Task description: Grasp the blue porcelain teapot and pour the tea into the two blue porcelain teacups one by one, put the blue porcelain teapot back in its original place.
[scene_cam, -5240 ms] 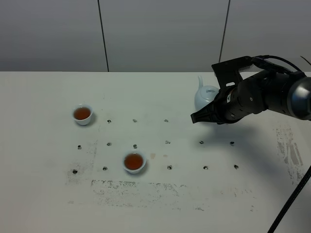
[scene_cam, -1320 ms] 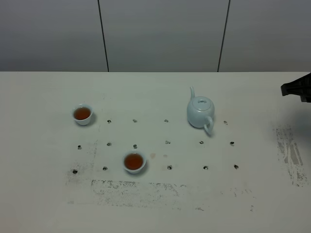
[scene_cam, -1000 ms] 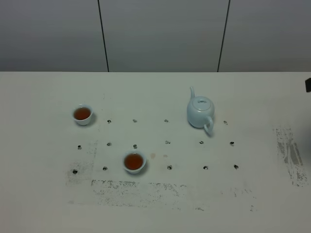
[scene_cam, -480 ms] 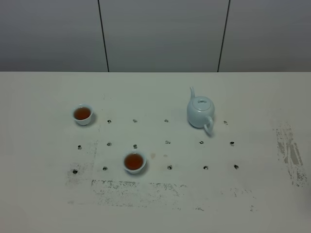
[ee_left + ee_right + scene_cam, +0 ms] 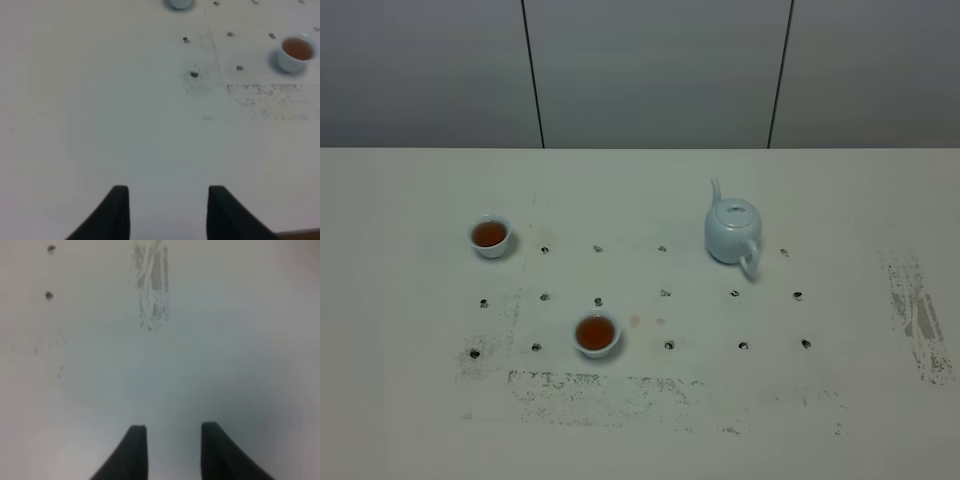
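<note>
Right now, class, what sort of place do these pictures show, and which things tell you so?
Probably a robot test bench: a bare white table dotted with marker holes, one teapot, two filled teacups, plain wall panels behind.

Ahead of my left claw [image 5: 167,212] lies bare table [image 5: 100,110]; one teacup [image 5: 297,51] stands far ahead to one side. Before my right claw [image 5: 171,450] only scuffed tabletop shows, nothing standing in the way.

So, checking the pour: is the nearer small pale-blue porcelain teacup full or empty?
Filled: amber tea shows inside the nearer pale-blue porcelain teacup.
</note>
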